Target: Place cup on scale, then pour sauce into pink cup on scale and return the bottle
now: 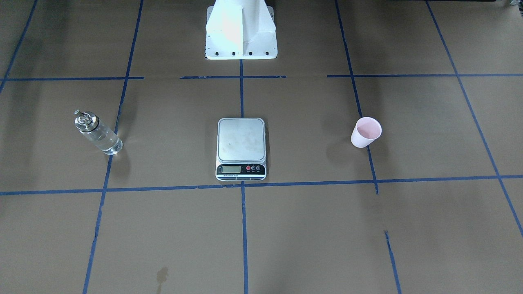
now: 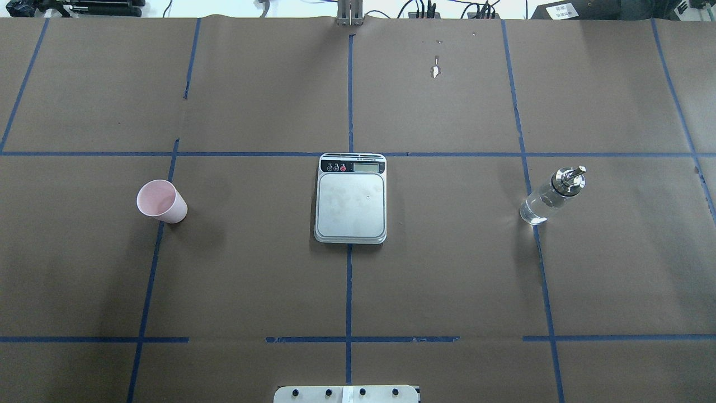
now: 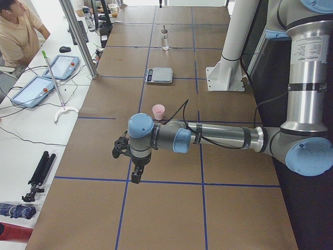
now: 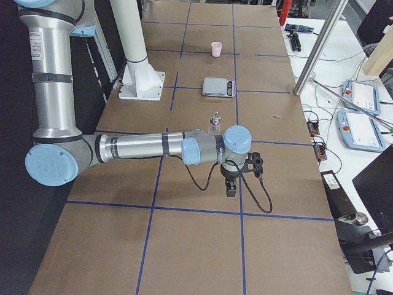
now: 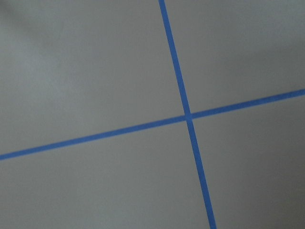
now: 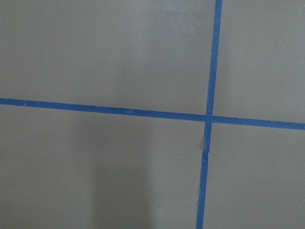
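The pale pink cup (image 1: 365, 132) stands upright on the brown table, on my left side (image 2: 161, 201). The silver scale (image 1: 241, 141) lies at the table's middle (image 2: 351, 204) with nothing on its platform. The clear glass bottle (image 1: 98, 134) with a silver spout cap stands on my right side (image 2: 551, 196), with clear sauce (image 2: 534, 211) inside. My left gripper (image 3: 136, 176) hangs above the table short of the cup (image 3: 158, 111); I cannot tell whether it is open or shut. My right gripper (image 4: 231, 187) hangs near the bottle (image 4: 215, 124); I cannot tell its state either.
Blue tape lines (image 2: 349, 291) grid the brown paper. The white robot base (image 1: 241, 32) stands behind the scale. An operator (image 3: 15, 31) and tablets (image 3: 52, 67) are at a side bench. Both wrist views show only paper and tape crossings (image 5: 188, 116) (image 6: 208, 118).
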You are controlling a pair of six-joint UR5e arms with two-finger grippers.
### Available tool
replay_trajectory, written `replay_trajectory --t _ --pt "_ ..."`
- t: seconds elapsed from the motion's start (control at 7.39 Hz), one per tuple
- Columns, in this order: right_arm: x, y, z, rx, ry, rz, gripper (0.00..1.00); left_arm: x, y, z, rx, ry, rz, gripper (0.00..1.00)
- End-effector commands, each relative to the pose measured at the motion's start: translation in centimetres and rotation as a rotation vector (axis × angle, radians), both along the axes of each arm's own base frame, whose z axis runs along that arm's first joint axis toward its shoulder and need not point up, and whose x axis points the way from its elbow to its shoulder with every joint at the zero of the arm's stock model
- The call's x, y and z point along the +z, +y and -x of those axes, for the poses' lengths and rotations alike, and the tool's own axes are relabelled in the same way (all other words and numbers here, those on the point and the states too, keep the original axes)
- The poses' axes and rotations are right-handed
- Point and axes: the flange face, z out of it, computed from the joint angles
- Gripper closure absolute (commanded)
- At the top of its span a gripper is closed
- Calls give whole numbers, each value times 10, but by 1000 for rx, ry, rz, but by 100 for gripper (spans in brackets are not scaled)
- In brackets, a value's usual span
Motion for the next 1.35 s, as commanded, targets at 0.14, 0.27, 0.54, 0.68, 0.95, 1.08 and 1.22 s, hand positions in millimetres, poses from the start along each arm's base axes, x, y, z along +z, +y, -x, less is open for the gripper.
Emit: replay_trajectory --t 0.14,0.27,0.54,0.68,0.95,1.08,1.22 --pt "-2 -1 1 -2 -3 -4 0 -12 -3 -7 26 61 -22 0" --pt "-6 -1 1 -2 -4 -14 0 -16 -3 -8 23 73 -23 0" --pt "-11 -2 1 -2 -3 -24 0 -39 -14 -52 38 137 -50 0" --pt "-16 -5 3 -4 -7 -63 0 -55 -18 -87 40 182 -97 0" --pt "-14 -5 5 -8 -10 -89 0 -115 -29 -202 61 283 -97 1" --pt "-16 -5 5 -8 -13 -92 0 -151 -37 -245 71 322 -76 2" --pt "-18 -5 5 -7 -14 -96 0 -175 -36 -285 95 349 -46 2"
